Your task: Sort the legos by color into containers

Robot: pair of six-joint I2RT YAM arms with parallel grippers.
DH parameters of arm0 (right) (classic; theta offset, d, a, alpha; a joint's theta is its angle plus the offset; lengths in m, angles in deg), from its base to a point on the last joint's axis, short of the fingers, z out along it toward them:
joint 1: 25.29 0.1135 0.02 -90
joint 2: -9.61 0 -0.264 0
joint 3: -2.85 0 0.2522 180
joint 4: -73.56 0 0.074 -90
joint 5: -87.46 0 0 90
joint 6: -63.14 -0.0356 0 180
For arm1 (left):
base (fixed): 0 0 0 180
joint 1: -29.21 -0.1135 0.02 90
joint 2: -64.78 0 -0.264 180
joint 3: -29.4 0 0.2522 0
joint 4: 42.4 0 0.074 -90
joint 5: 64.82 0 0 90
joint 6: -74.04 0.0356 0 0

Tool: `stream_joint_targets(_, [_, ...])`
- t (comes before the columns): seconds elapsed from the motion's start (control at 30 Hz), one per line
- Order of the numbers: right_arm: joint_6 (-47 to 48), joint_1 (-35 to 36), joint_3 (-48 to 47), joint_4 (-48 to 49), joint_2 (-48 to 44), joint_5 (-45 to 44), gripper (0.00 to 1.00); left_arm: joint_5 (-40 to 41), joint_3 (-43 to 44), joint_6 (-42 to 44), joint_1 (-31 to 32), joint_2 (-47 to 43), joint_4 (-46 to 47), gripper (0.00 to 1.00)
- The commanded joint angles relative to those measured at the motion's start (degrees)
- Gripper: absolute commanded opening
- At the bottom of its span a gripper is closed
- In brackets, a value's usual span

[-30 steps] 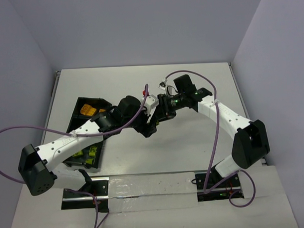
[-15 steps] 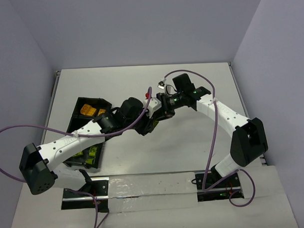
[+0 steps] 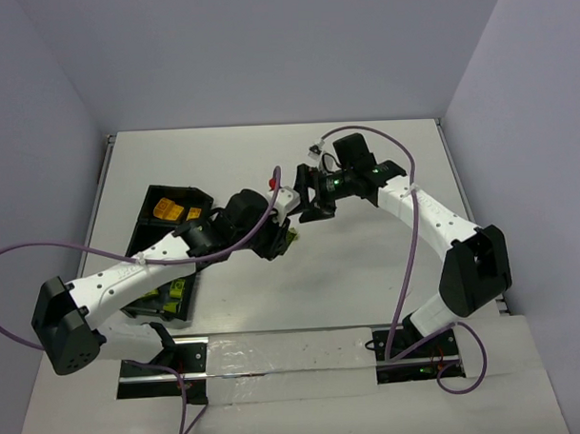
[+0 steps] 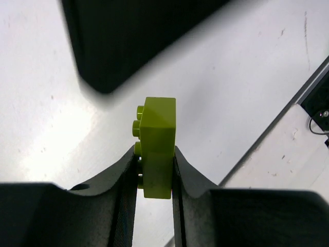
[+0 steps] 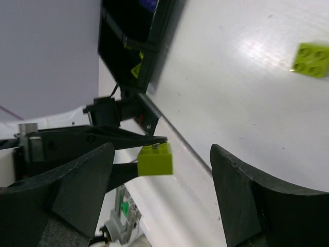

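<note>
Seen from above, the two grippers are still close together over the middle of the table (image 3: 368, 271), as they were a second ago. The right gripper (image 3: 313, 207) has drawn back only a little toward the far side. A lime-green brick (image 3: 289, 238) shows at the left gripper's tip. The black tray (image 3: 148, 195) lies at the left, partly under the left arm, with orange bricks (image 3: 171, 212) in its far compartment.

In the left wrist view, the left gripper (image 4: 155, 157) has its jaws pressed against both sides of the lime-green brick (image 4: 157, 149). The brick stands on end above the white table (image 4: 247, 77), its studs facing left. A blurred black shape (image 4: 139, 36) fills the top of the view; what it is cannot be told.

In the right wrist view, the right gripper (image 5: 162, 152) has its fingers (image 5: 67, 190) spread wide, with nothing touching them. Between and beyond them, the lime-green brick (image 5: 155, 159) hangs pinched at the tip of the left gripper (image 5: 151, 140). A second lime-green brick (image 5: 311, 59) lies loose on the table (image 5: 231, 77), well apart from both grippers. The tray (image 5: 110, 46) sits at the upper left.
</note>
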Motion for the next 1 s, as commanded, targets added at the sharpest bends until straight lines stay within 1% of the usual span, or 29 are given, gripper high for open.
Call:
stream_joint_targets(0.0, [-2.8,-4.2,-2.6,0.7,-4.5,-9.5,0.83,3.2,-3.6,-7.5,-0.1,-6.2,-1.8,0.00])
stream_joint_targets(0.03, [-2.9,-4.5,-2.5,0.6,-5.0,-11.2,0.83,4.4,-4.1,-9.0,-0.1,-6.5,-1.9,0.00])
stream_joint_targets(0.1, [-3.0,-5.9,-1.2,0.0,-6.4,-16.6,0.83,10.6,-5.7,-16.8,-0.2,-9.5,-4.2,0.00])
stream_joint_targets(0.17, [-3.2,-6.7,0.3,0.0,-7.5,-19.7,0.83,16.5,-6.9,-24.4,-0.5,-12.0,-5.7,0.00])
stream_joint_targets(0.23, [-3.0,-7.3,1.6,0.0,-8.3,-20.9,0.83,22.2,-8.5,-32.4,-1.0,-15.9,-7.4,0.00])
stream_joint_targets(0.3, [-2.7,-7.5,2.5,0.0,-8.6,-21.5,0.83,25.3,-9.4,-36.6,-1.6,-18.4,-10.4,0.00])
stream_joint_targets(0.33, [-2.4,-7.5,3.1,0.0,-8.6,-22.0,0.83,30.0,-9.9,-42.9,-2.8,-20.6,-14.6,0.00])
stream_joint_targets(0.37, [-2.2,-7.6,3.1,0.0,-8.7,-22.1,0.83,32.9,-9.9,-47.1,-3.5,-20.7,-14.9,0.00])
stream_joint_targets(0.43, [-1.8,-7.6,3.7,0.0,-8.9,-22.2,0.83,39.1,-9.5,-57.6,-5.7,-22.1,-26.6,0.00])
stream_joint_targets(0.5, [-1.4,-7.6,4.0,0.0,-9.0,-22.2,0.83,43.9,-9.2,-69.4,-8.5,-21.9,-34.3,0.00])
stream_joint_targets(0.6, [-1.1,-7.5,4.5,-0.1,-9.4,-22.3,0.83,45.7,-8.8,-81.0,-13.5,-20.3,-46.9,0.00])
stream_joint_targets(0.67, [-0.9,-7.6,4.8,-0.3,-9.8,-22.4,0.83,45.9,-8.7,-84.1,-18.1,-18.6,-50.8,0.00])
stream_joint_targets(0.73, [-0.7,-7.6,5.2,-0.3,-10.1,-22.4,0.83,46.3,-8.7,-85.4,-20.4,-17.3,-52.4,0.00])
stream_joint_targets(0.87, [-0.8,-7.6,6.0,-0.4,-10.5,-22.3,0.83,46.4,-9.6,-85.4,-25.4,-18.2,-51.9,0.00])
stream_joint_targets(0.97, [-0.9,-7.6,6.6,-0.4,-10.9,-22.3,0.83,46.2,-11.1,-82.5,-29.1,-19.7,-49.2,0.00])
